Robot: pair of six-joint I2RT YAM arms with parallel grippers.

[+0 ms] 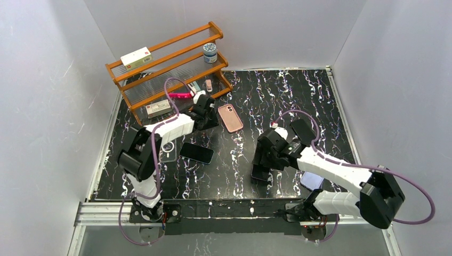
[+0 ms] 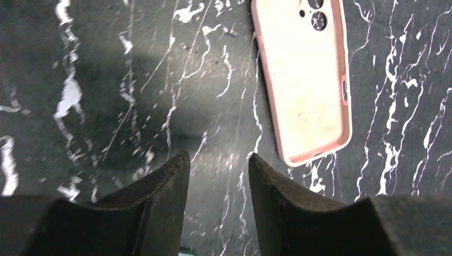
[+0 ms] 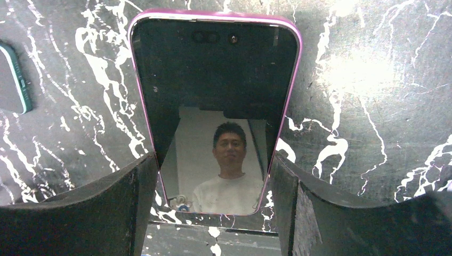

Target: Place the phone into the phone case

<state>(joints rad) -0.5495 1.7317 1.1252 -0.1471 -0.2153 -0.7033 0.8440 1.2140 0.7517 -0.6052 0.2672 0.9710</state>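
Your left gripper (image 2: 218,157), jaws narrow and empty, hung just beside the pink phone case (image 2: 304,80), which you needed to pin flat. Your right gripper (image 3: 213,157), jaws wide, held the magenta-rimmed phone (image 3: 213,80) up off the table (image 3: 362,80) and needed a square, centred hold. Left to right you had one clear case (image 1: 168,151), one black phone (image 1: 196,153), one pink phone case, one magenta-rimmed phone and one lavender slab (image 1: 311,181).
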